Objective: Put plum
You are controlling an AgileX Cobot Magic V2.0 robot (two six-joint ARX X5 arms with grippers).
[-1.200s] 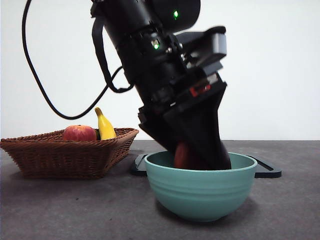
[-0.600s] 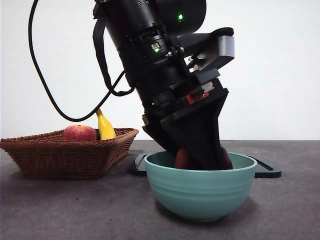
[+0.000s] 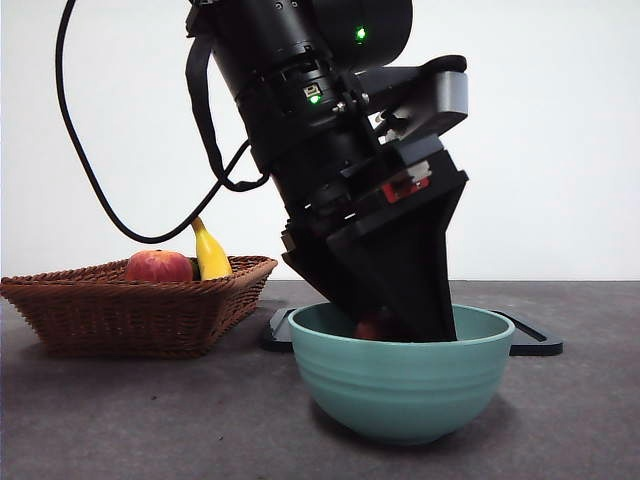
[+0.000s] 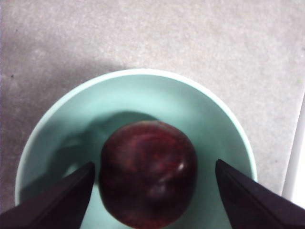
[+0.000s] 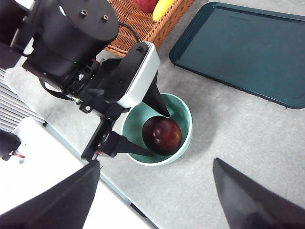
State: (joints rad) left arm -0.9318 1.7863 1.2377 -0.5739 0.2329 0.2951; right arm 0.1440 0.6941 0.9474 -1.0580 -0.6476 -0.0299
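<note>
One plum [image 4: 148, 172], dark maroon and glossy, sits on the floor of one pale green bowl [image 4: 57, 114], centre-bottom of my left wrist frame. It is near round, so I can read no long axis and no stem end; a small highlight sits on its right shoulder. In the front view only a sliver of it [image 3: 368, 328] shows above the bowl rim, centre of frame.

My left gripper [image 4: 152, 191] has its jaws spread wide, one on each side of the plum. The left jaw tip lies just beside the plum's skin; whether it touches I cannot tell. The right jaw stands clearly apart from it. I hold nothing. Both tips are down inside the bowl's rim. In the right wrist view the same gripper [image 5: 143, 126] shows centre-left, straddling the plum [image 5: 162, 136] in the bowl [image 5: 186, 126].

My right gripper [image 5: 155, 200] hangs high above the table with its jaws wide apart and nothing between them.

Other things counted:
- One wicker basket [image 3: 120, 300], left of the front view, well apart from the bowl.
- In it, one red-and-yellow apple [image 3: 158, 266] and one banana [image 3: 209, 252], standing tip-up beside the apple.
- One dark tray [image 5: 238, 47], upper right of the right wrist frame, lying flat behind the bowl.
- One black cable [image 3: 90, 170], looping from the arm, upper left of the front view.
</note>
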